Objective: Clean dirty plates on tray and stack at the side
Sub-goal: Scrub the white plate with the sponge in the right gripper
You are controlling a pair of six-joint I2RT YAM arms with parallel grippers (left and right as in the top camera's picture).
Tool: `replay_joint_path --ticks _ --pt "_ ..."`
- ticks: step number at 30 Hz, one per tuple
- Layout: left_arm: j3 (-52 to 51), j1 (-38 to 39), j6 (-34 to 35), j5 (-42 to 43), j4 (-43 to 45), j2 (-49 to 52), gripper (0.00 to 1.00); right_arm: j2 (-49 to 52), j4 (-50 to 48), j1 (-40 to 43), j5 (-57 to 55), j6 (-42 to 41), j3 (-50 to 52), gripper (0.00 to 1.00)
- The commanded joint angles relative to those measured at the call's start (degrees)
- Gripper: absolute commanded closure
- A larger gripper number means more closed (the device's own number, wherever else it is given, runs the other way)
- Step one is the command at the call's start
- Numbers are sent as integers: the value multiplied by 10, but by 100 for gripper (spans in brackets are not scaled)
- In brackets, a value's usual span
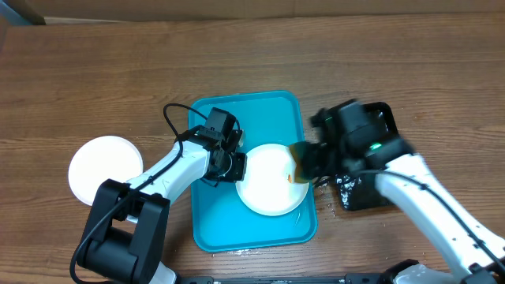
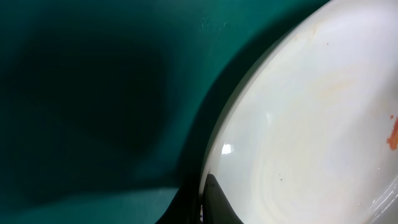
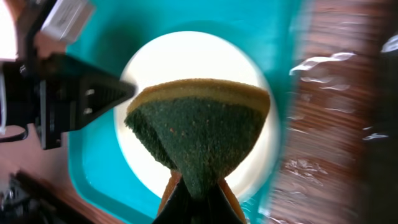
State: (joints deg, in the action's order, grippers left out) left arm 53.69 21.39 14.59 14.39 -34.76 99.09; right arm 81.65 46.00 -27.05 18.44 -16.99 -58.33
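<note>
On my overhead feed the large turquoise plastic tray (image 1: 211,225) lies on the brown wooden tabletop (image 1: 95,71). Its long axis runs from the far side towards the arm bases. One round white plate (image 1: 264,185) lies flat in the tray's right half, its edge close to the right rim. The left wrist camera shows a small orange-red smear (image 2: 393,134) on it.

A second round white plate (image 1: 102,167) sits on the tabletop, well apart to the tray's left.

The left gripper (image 1: 235,164) is at the trayed plate's left edge. I cannot tell whether its jaws grip the rim.

The right gripper (image 1: 306,164) is over the plate's right edge, jaws clamped on a green-and-yellow scouring sponge (image 3: 199,130), green face towards its camera. A glossy black tray (image 1: 364,203) lies beside the turquoise one, partly under that arm.
</note>
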Motion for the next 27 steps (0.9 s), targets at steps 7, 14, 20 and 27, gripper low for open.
replay_joint_path --ticks 7,14,20,27 --pt "-2 -3 50 31 -19 -7 96 99 -127 -110 -60 -45 21 96" --pt "1 -4 54 6 -26 -6 96 184 -161 -111 -85 -76 21 96" --pt "1 -4 63 -36 -31 -6 96 235 -135 -111 -172 -135 21 96" --pt "0 -13 63 -80 -48 -6 96 240 -64 -93 -292 -201 25 96"
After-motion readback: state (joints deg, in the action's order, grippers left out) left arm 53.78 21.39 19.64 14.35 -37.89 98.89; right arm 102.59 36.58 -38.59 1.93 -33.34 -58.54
